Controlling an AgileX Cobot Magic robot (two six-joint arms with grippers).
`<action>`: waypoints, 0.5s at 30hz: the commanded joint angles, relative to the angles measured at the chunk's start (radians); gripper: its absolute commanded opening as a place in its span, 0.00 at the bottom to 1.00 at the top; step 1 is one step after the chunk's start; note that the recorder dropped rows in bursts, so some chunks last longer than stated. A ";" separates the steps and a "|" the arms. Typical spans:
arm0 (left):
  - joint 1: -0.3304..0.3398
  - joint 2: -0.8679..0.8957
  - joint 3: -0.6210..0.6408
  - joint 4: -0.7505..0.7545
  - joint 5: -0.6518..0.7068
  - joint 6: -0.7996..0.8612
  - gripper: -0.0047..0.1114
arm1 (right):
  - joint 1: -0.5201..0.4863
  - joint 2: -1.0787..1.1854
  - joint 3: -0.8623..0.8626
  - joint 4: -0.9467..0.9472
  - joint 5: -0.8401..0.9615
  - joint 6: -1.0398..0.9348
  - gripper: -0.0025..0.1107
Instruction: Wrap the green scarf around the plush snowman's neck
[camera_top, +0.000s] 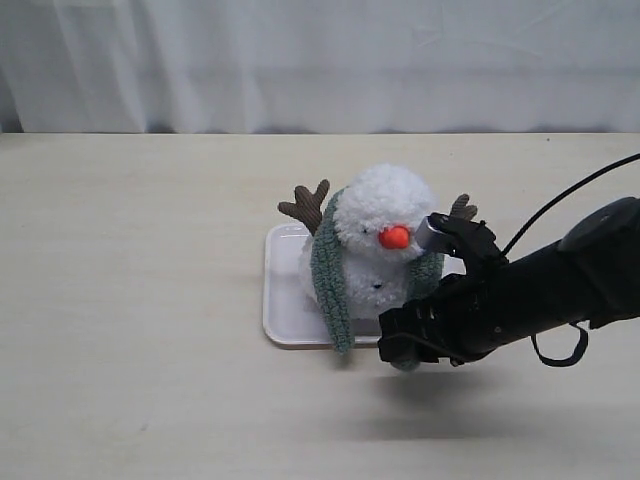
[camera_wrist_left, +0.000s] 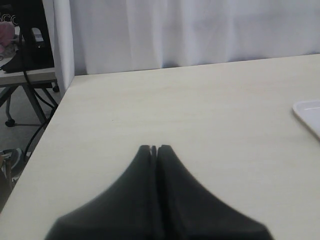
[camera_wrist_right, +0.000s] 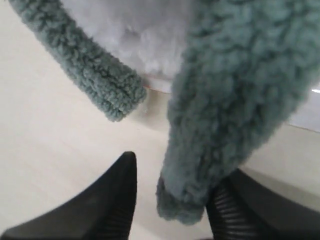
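The plush snowman (camera_top: 385, 215) stands upright on a white tray (camera_top: 280, 300), orange nose facing front. The green scarf (camera_top: 330, 270) lies around its neck, and both ends hang down its front. My right gripper (camera_top: 405, 350) is low at the tray's front right corner, at the scarf's right end. In the right wrist view the right gripper (camera_wrist_right: 175, 172) is open. That scarf end (camera_wrist_right: 230, 100) hangs between its jaws, against one finger and clear of the other. The scarf's other end (camera_wrist_right: 85, 65) hangs beside the white body (camera_wrist_right: 135, 30). My left gripper (camera_wrist_left: 154, 148) is shut on nothing above bare table.
The pale wooden table (camera_top: 140, 300) stretches round the tray, with a white curtain (camera_top: 320, 60) behind it. In the left wrist view a corner of the tray (camera_wrist_left: 310, 112) shows, and the table's edge (camera_wrist_left: 57, 107) drops off to cables and furniture legs.
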 joint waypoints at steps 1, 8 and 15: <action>0.001 -0.002 0.002 -0.001 -0.010 -0.003 0.04 | -0.006 -0.015 0.001 -0.024 0.044 -0.024 0.44; 0.001 -0.002 0.002 -0.001 -0.010 -0.003 0.04 | -0.006 -0.017 0.001 -0.214 0.084 0.076 0.62; 0.001 -0.002 0.002 -0.001 -0.010 -0.003 0.04 | -0.006 -0.019 -0.120 -0.601 0.361 0.434 0.63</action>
